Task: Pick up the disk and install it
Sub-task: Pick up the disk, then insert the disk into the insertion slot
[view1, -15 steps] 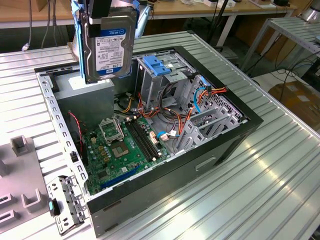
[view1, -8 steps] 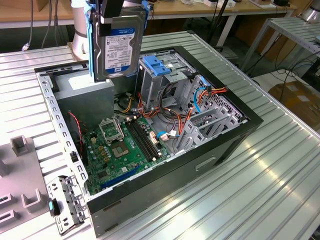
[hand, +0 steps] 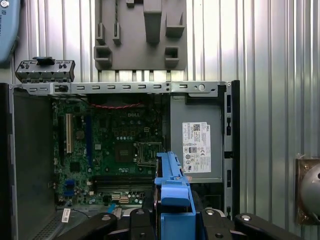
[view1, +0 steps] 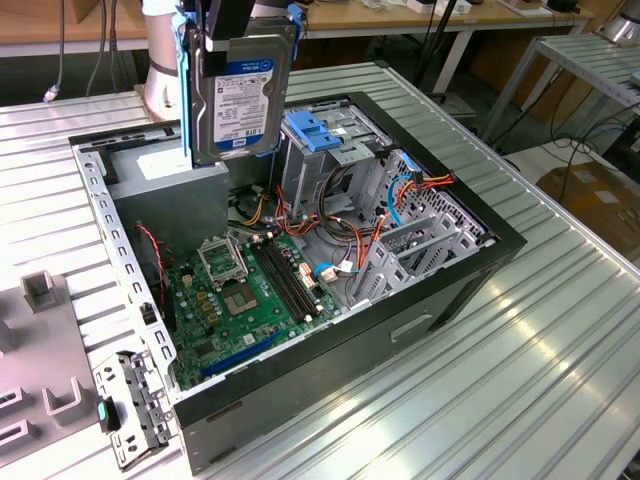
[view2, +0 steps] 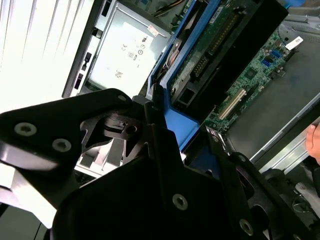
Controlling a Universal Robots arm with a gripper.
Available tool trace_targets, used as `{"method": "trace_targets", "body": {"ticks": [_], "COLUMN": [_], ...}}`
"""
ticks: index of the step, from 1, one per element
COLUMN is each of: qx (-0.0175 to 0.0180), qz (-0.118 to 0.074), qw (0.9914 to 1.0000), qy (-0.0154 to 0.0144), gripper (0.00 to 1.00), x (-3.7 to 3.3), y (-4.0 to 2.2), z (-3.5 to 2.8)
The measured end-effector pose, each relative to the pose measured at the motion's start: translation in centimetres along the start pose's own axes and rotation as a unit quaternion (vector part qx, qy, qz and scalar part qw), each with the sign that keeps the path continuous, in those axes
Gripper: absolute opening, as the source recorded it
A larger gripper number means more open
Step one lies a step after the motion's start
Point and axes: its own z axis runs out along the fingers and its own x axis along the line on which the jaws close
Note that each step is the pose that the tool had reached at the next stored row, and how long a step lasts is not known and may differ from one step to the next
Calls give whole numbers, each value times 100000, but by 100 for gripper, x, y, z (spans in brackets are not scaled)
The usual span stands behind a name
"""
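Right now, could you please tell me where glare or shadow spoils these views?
Exterior view: glare streaks the table beside the case; second wrist view: the table washes out white; first wrist view: even light on the disk.

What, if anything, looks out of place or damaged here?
Nothing looks damaged or spilled. Only the disk is out of place: the gripper holds it on edge above the open computer case, not seated inside.
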Motion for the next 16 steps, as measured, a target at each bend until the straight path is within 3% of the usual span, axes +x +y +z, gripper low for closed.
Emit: {"method": "trace_targets", "body": {"ticks": [16], "qx": [-5], "qz": [-8], "qw": [100000], "qy": [2], "gripper": [37], "x": [22], "y": [-18], "z": [0]}}
